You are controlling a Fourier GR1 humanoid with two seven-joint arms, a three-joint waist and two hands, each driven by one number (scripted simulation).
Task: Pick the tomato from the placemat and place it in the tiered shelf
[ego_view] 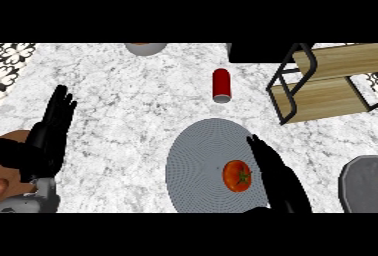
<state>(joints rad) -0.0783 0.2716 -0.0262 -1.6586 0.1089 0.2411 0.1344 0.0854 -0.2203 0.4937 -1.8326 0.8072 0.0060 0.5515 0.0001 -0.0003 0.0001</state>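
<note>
Right robot hand [279, 180], fingers straight, just at 3 o'clock of tomato [237, 175] on round grey placemat [193, 160].

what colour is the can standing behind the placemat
Red, with a pale end; the can shows best in the head view.

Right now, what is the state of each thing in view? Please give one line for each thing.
tomato: lying on the placemat, not held.
placemat: flat on the counter.
red can: lying on its side.
tiered shelf: boards bare.
right hand: open, fingers straight, beside the tomato.
left hand: open, resting at the left edge.
</note>
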